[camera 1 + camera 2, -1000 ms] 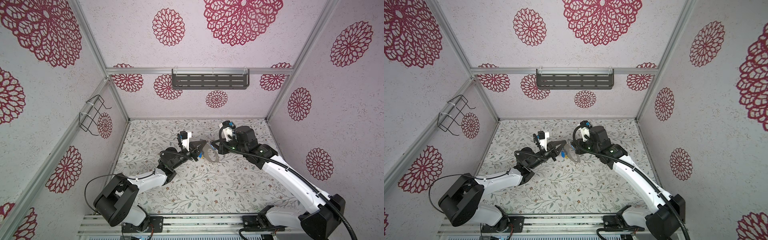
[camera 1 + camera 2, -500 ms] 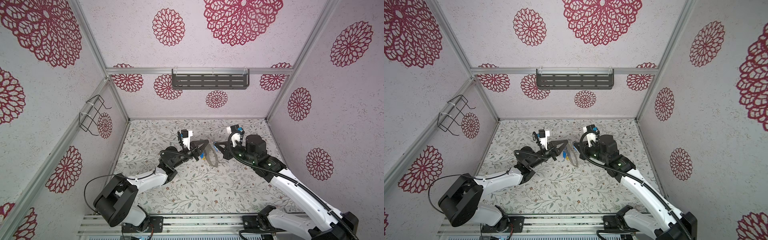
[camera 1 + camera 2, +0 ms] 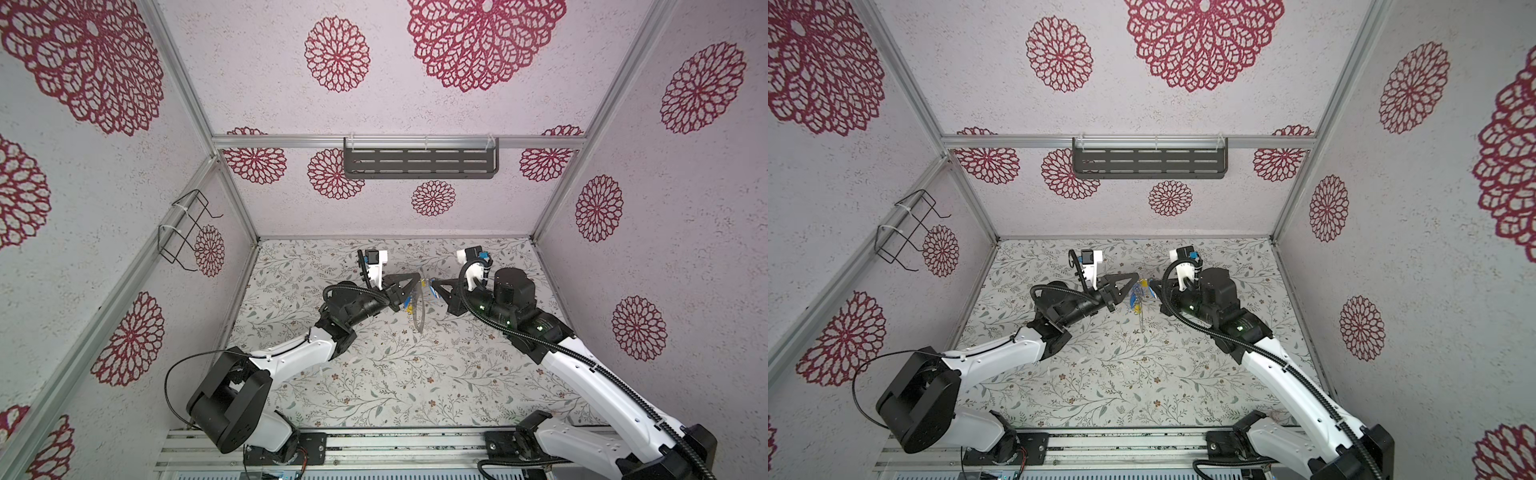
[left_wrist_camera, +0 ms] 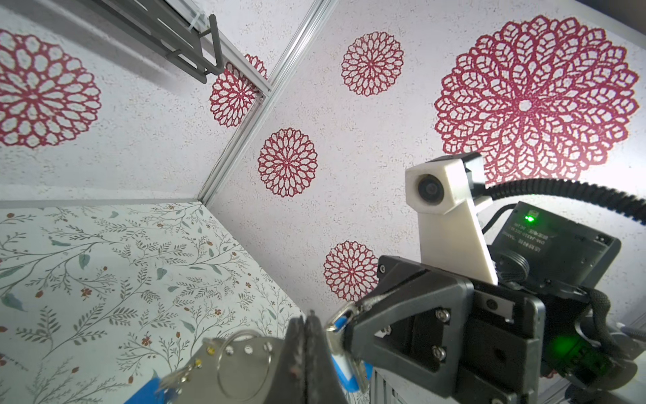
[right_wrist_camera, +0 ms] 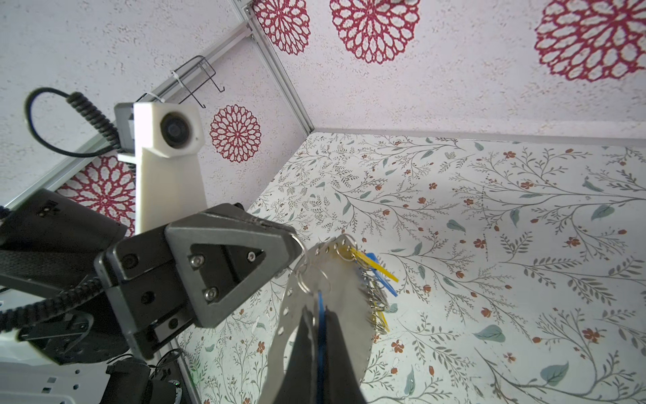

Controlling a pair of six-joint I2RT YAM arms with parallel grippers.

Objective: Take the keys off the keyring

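Top views: both show a walled cell with red flower prints and a leaf-patterned table [image 3: 374,374].
Arms: the left arm [image 3: 291,355] and right arm [image 3: 602,399] reach in from the near rail. Their tips meet over the far half of the table, near its middle.
Wall fittings: a grey slotted shelf [image 3: 419,164] hangs on the far wall, and a wire rack [image 3: 183,232] on the left wall.
Keyring: the keyring [image 3: 419,316] stands upright between the two tips and shows edge-on in both top views. The right wrist view shows it as a thin grey round plate with holes along its rim [image 5: 335,297]. Its low edge hangs clear of the table.
Left gripper: the left gripper [image 3: 417,277] has its jaws pressed together on the keyring's upper rim, coming from the left.
Right gripper: the right gripper [image 3: 432,283] is clamped on one blue key [image 5: 320,328], seen edge-on between its fingers, just right of the keyring.
Keys: the keys [image 5: 374,269] are yellow and blue. They fan out from the far side of the rim and hang on small metal loops [image 5: 375,297] threaded through the holes.
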